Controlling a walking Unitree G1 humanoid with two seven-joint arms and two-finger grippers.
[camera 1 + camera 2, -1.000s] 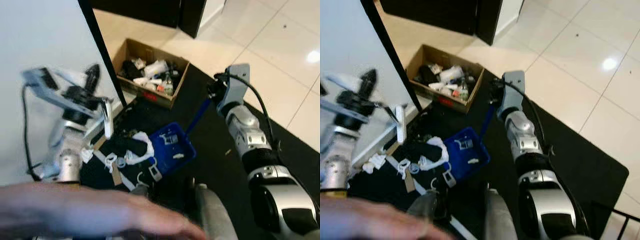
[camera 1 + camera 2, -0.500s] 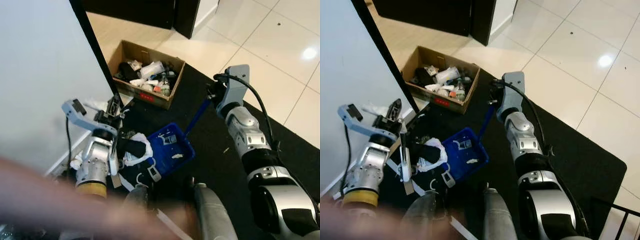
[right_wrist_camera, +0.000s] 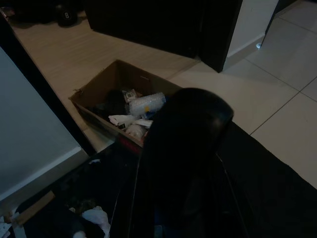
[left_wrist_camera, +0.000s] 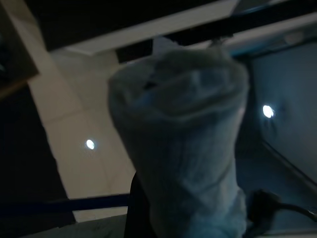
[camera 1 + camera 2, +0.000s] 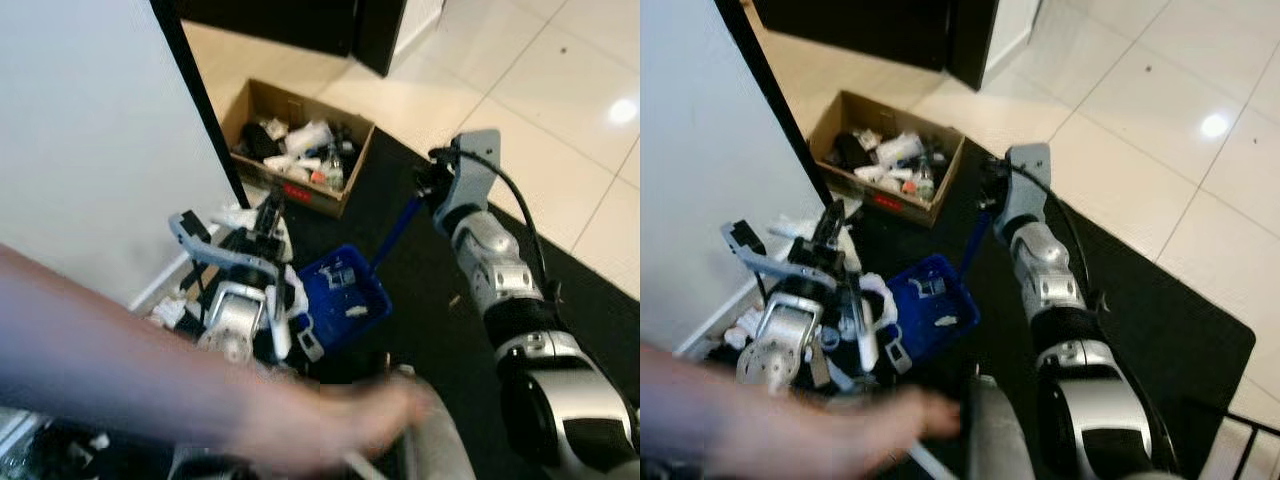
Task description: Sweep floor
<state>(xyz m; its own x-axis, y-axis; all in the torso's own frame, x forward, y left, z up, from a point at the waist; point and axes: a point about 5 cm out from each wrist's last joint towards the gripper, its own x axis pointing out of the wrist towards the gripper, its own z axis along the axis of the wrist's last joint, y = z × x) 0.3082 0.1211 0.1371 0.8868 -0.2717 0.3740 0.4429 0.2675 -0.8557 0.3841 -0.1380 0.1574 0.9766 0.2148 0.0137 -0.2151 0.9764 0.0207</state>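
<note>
Looking down through the head cameras, I see one blue plastic dustpan [image 5: 345,303] lying on the black floor mat [image 5: 440,330], with a few white scraps in its tray. Its blue handle [image 5: 397,228] slants up to my right end effector [image 5: 428,190]; I cannot tell whether those fingers are clamped on it. My left end effector [image 5: 268,215] is raised just beside the dustpan, over a heap of black and white litter [image 5: 855,300]; its fingers are blurred, so I cannot tell their state either. In the left wrist view a pale, crumpled cloth-like shape [image 4: 183,148] blocks the lens. One open brown cardboard box [image 5: 300,145] of bottles and rubbish sits beyond the mat by a white wall panel [image 5: 90,140]; a red label on its side is unreadable. A person's blurred arm [image 5: 150,385] crosses the foreground.
</note>
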